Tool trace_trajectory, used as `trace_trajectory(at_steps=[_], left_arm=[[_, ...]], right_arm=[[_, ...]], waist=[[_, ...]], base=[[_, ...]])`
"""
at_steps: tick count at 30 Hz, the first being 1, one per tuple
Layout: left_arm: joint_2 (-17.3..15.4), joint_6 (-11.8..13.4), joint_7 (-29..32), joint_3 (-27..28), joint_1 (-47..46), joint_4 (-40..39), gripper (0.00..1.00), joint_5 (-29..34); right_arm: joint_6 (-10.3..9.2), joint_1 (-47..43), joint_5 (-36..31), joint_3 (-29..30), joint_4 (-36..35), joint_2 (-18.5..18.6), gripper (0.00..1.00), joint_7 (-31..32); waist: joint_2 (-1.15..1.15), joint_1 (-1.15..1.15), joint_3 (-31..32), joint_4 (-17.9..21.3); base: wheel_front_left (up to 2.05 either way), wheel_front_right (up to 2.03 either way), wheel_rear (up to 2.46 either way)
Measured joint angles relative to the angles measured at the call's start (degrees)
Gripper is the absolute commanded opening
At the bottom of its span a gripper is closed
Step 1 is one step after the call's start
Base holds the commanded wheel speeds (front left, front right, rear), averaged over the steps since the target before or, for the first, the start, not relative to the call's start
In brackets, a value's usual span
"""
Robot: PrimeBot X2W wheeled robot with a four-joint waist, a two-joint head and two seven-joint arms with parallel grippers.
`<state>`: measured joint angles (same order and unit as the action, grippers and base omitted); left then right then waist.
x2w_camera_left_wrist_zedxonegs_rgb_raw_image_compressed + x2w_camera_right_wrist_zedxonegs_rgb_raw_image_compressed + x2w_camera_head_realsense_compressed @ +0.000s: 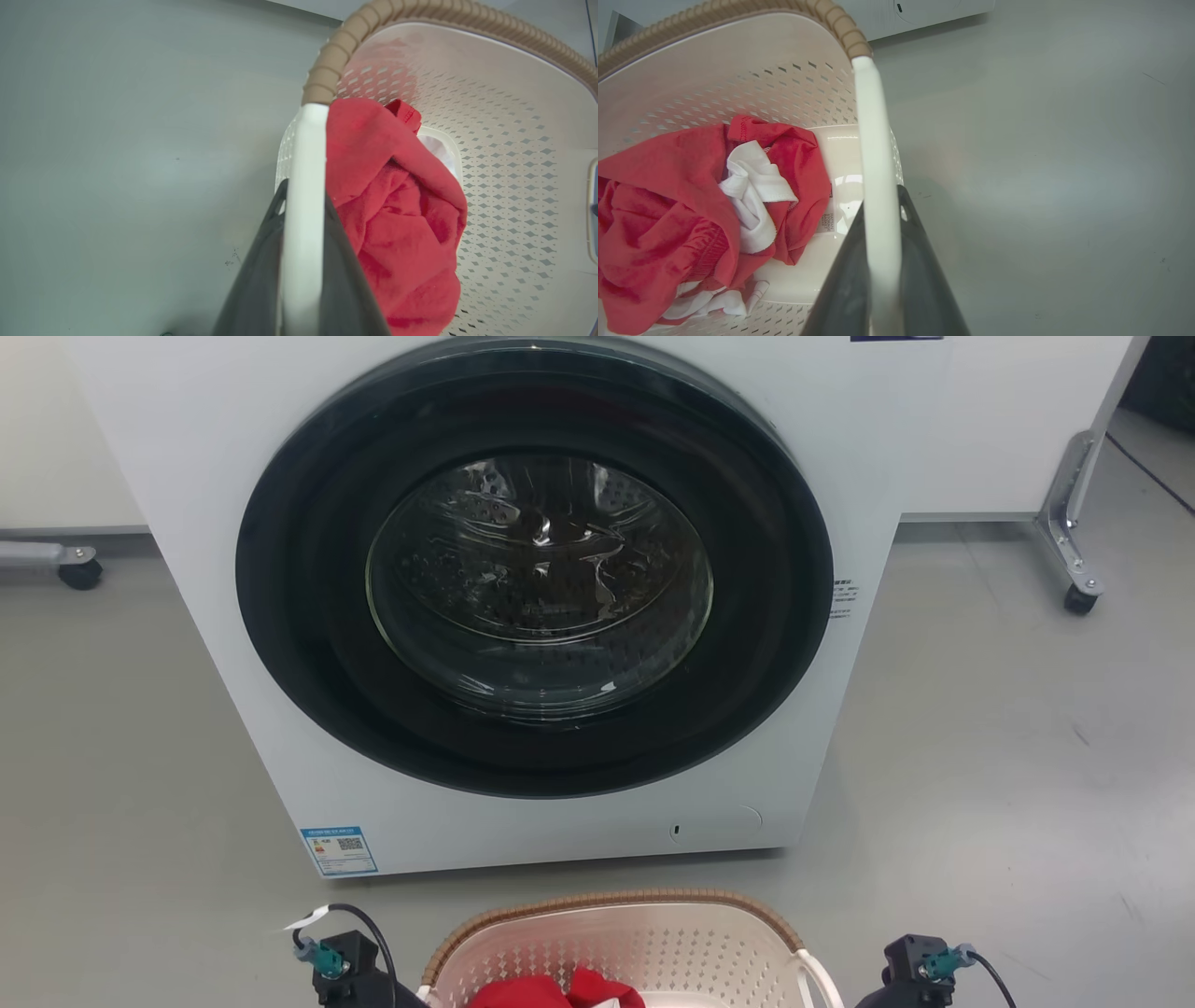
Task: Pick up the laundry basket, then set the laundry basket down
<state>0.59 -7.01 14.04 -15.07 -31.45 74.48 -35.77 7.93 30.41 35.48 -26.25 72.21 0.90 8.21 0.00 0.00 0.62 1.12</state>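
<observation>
The laundry basket, holding red cloth, is just before the washer.

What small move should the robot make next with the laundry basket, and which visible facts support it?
Probably raise both arms together, slowly and level. The left gripper and right gripper each clamp a white side handle of the laundry basket, which holds red clothes, so uneven lifting could tilt it. Whether it is off the floor is unclear.

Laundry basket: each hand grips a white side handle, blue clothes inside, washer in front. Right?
No. The clothes in the laundry basket are red with some white, not blue, as the right wrist view shows. The left hand and right hand do grip its side handles, with the washer in front.
</observation>
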Motion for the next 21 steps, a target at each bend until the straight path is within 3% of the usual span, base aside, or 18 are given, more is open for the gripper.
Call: trace_trajectory(at_steps=[21], left_arm=[[-0.1,1.0,1.5,0.1,2.5,0.0,0.0,-0.8]], right_arm=[[-0.01,-2.4,1.9,-1.0,-0.7,-0.1,0.0,1.8]], waist=[[0.01,0.01,2.0,-0.1]], base=[[0.0,0.0,0.0]])
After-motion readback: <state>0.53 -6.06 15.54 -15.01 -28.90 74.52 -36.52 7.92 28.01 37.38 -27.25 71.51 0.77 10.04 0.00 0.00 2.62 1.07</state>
